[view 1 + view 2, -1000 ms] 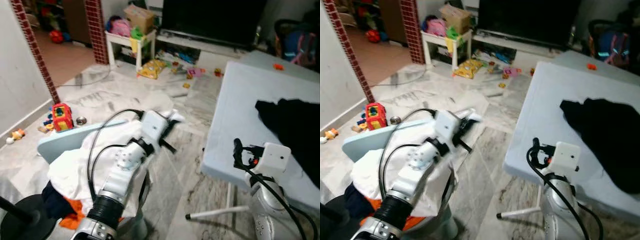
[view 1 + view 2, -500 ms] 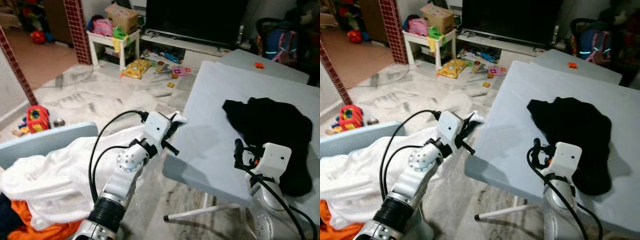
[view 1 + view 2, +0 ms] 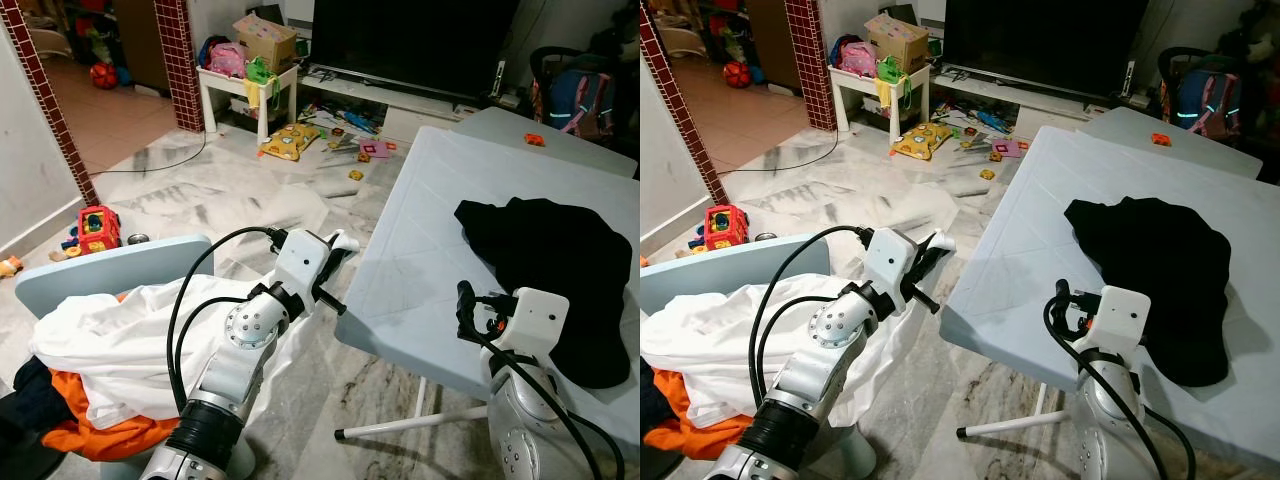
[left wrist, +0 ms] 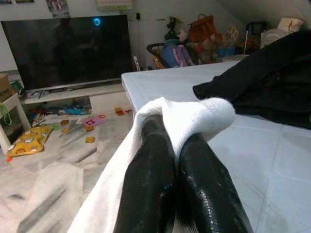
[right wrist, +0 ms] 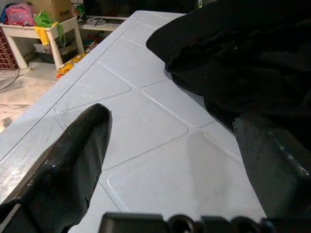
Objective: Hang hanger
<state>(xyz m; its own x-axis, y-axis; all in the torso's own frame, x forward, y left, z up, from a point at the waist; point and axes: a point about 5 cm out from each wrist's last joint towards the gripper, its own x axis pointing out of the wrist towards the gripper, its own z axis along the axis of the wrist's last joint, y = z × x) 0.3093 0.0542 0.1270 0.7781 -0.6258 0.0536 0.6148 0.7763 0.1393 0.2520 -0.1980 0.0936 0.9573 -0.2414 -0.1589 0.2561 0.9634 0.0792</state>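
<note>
Living room, marble floor (image 3: 200, 195) strewn with toys, a dark TV (image 3: 410, 45) at the far wall. A pale blue folding table (image 3: 420, 250) stands on the robot's right side, with a black garment (image 3: 555, 270) heaped on its far half.

Left gripper (image 4: 182, 145): held just off the table's near-left edge, fingers (image 4: 146, 184) pressed together on a fold of white cloth (image 4: 194, 114), which is draped over their tips. The cloth trails back from the gripper to a pile of laundry (white on top, orange (image 3: 85, 430) and dark items beneath) lying on a pale blue plastic chair left of the table.

Right gripper (image 5: 175, 160): above the table's near part, just beside the black garment, fingers (image 5: 73, 160) spread wide apart and holding nothing. The table surface shows between them.

Hanger: none can be made out in any view.

A small orange item (image 3: 533, 139) lies on a second table behind the first.
</note>
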